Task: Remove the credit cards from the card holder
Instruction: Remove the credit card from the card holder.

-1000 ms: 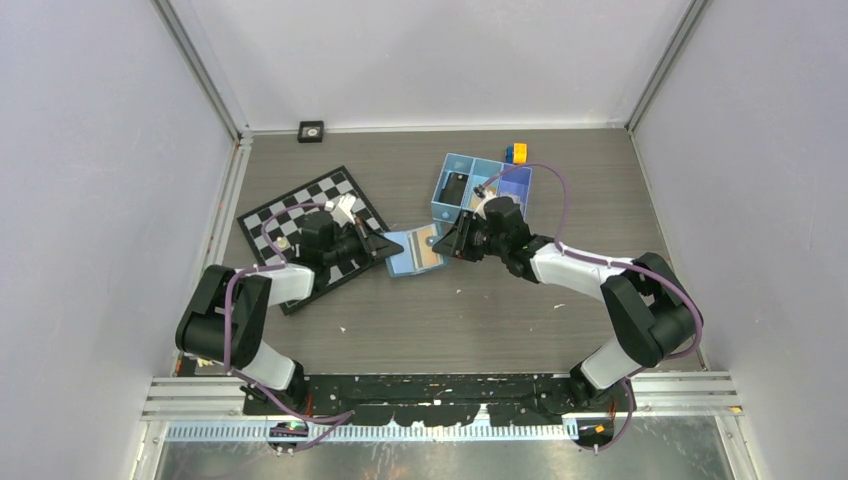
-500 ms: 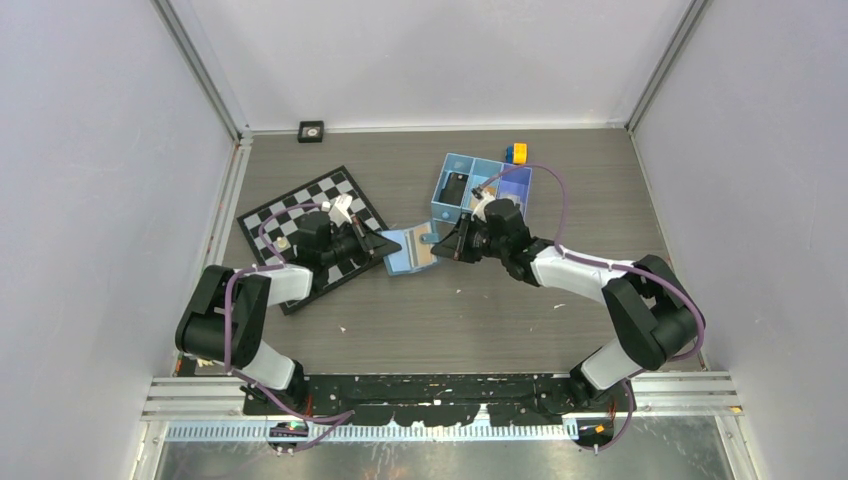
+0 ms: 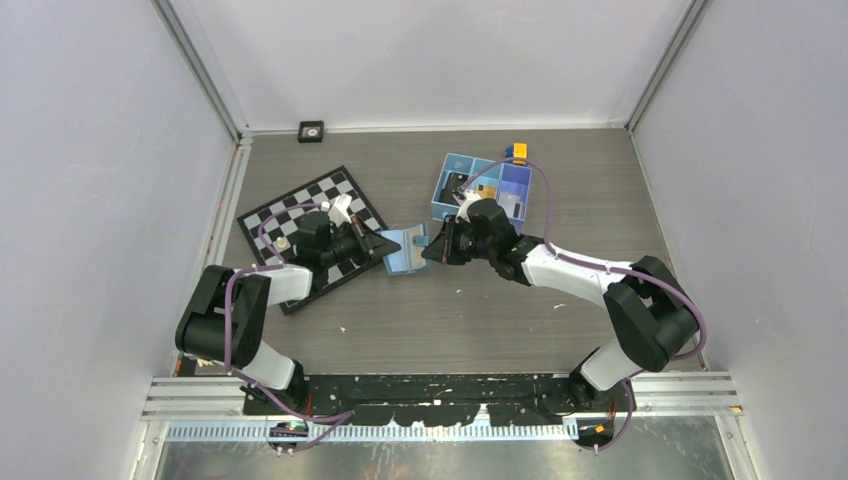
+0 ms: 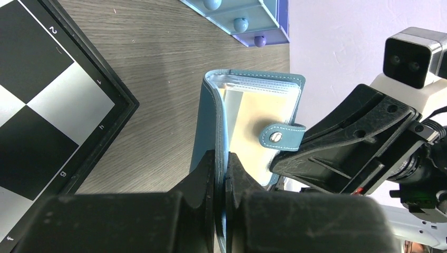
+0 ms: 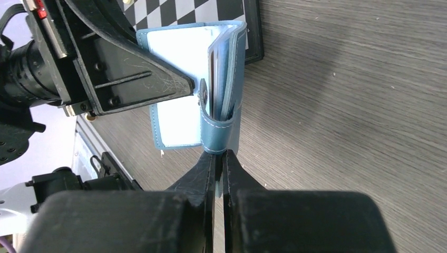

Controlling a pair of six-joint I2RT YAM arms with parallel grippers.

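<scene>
The card holder (image 3: 404, 251) sits mid-table, between the chessboard (image 3: 310, 228) and the tray (image 3: 486, 186), pinched from both sides. Its left edge lies just beside the board's corner without touching it. The tray is near, beyond it and to the right. Toward the arm bases the table (image 3: 450, 320) is bare wood with only a few crumbs, and that is the widest free room.

The left gripper (image 4: 221, 158) is clenched on the thin edge of one blue panel. The right gripper (image 5: 219, 157) is clamped at the opposite edge, where the strap (image 5: 216, 138) folds round the other panel. Whether it pinches strap, panel or both, I cannot tell.

The holder is light blue with white stitching, and its two panels stand wide open like a book. Inside, one side holds a pale cream card in a clear sleeve; the other side is whitish. The strap carries a metal stud (image 4: 274, 136) and is not fastened. Clear sleeves (image 4: 258, 84) show as thin stacked edges along the top. No other card colour can be made out.
</scene>
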